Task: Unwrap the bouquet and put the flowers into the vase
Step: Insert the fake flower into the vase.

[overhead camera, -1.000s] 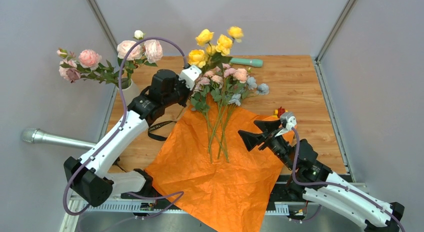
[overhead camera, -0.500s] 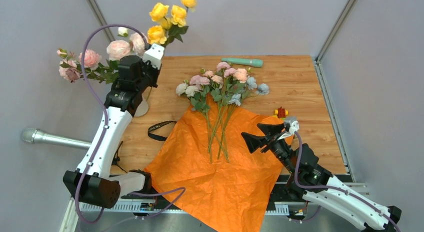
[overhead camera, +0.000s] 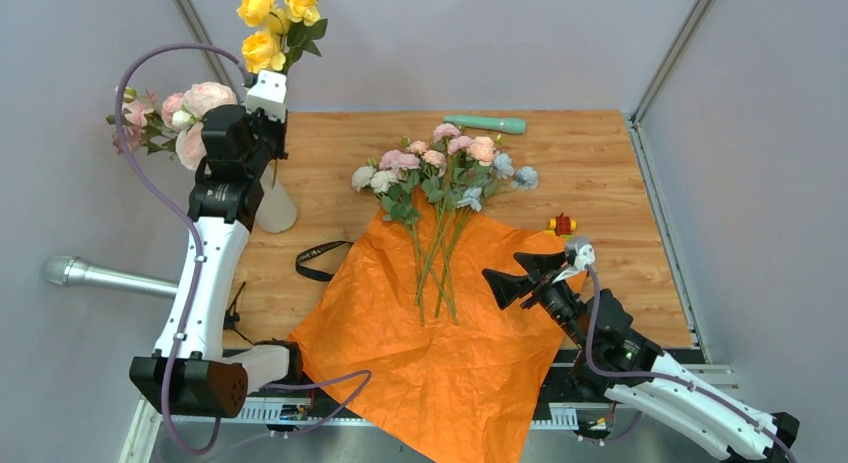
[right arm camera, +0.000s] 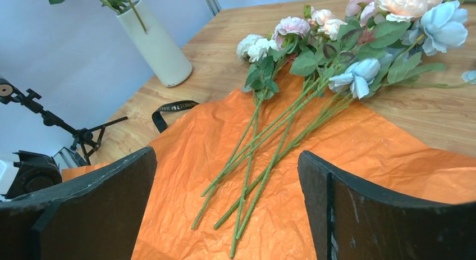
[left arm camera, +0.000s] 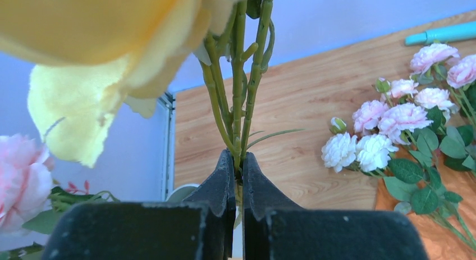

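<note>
The bouquet is unwrapped: its orange paper [overhead camera: 440, 333] lies flat on the table, and several pink, white and pale blue flowers [overhead camera: 445, 173] lie across its far corner, their stems [right arm camera: 264, 142] pointing towards me. My left gripper [left arm camera: 238, 159] is shut on the green stems of the yellow flowers [overhead camera: 272, 18] and holds them upright, high over the off-white vase [overhead camera: 274, 208] at the far left. Pink flowers [overhead camera: 195, 108] stand in that vase. My right gripper [right arm camera: 227, 156] hangs open over the paper's right side, with nothing between its fingers.
A black strap [overhead camera: 320, 258] lies on the wood left of the paper. A teal wand [overhead camera: 485, 124] lies at the back, and small toy blocks [overhead camera: 562, 224] sit right of the paper. A grey metal tube [overhead camera: 100, 276] sticks out beyond the table's left edge.
My left arm has carried the yellow flowers up and to the left, from above the lying flowers to above the vase. The right gripper has hardly moved and stays open.
</note>
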Available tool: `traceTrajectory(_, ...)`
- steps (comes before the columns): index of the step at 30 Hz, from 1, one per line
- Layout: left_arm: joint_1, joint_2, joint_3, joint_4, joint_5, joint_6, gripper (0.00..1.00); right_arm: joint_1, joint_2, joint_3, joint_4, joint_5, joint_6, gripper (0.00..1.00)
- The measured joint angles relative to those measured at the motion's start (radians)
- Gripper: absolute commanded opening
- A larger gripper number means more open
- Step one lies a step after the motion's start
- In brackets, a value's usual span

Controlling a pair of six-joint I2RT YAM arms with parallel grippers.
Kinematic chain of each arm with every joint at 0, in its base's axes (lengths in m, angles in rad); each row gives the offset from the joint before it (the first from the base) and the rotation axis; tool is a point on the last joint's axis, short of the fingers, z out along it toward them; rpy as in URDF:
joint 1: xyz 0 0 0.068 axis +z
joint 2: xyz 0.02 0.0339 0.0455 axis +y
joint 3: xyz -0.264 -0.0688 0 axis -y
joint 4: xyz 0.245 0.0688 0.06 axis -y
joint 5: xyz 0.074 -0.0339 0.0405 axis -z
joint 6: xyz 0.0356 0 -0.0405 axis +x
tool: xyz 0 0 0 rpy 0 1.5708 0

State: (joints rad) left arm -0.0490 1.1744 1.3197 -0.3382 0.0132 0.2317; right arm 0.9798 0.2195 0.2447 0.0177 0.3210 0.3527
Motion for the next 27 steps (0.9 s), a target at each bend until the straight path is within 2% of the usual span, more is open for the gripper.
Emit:
traceTrajectory(8,0.027,-0.031,0.003,0.039,-0.019,-0.034,0.00,0.000,0.000,-0.018,-0.014,0.000,0.013,0.98)
traceTrajectory(18,0.033,-0.033,0.092,0.035,-0.018,-0.050,0.00,0.000,0.000,-0.028,-0.021,0.000,0.023,0.98)
traceTrajectory(27,0.034,-0.032,0.115,0.029,-0.053,-0.050,0.00,0.000,0.010,-0.035,-0.025,-0.001,0.032,0.98)
